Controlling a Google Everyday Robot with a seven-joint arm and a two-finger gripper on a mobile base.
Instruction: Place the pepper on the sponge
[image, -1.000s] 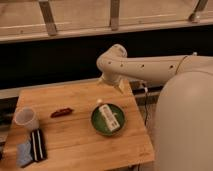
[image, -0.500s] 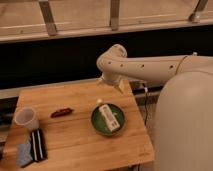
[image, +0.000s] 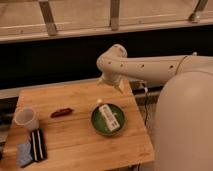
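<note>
Fingers (image: 121, 88) of the gripper (image: 118, 86) are held spread above the bench's (image: 75, 145) far edge. The pepper (image: 61, 112) is seen well apart from the sponge (image: 23, 153).

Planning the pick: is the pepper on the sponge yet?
Off: the pepper lies on the table, apart from the sponge; pincer hangs over the table's far edge.
</note>
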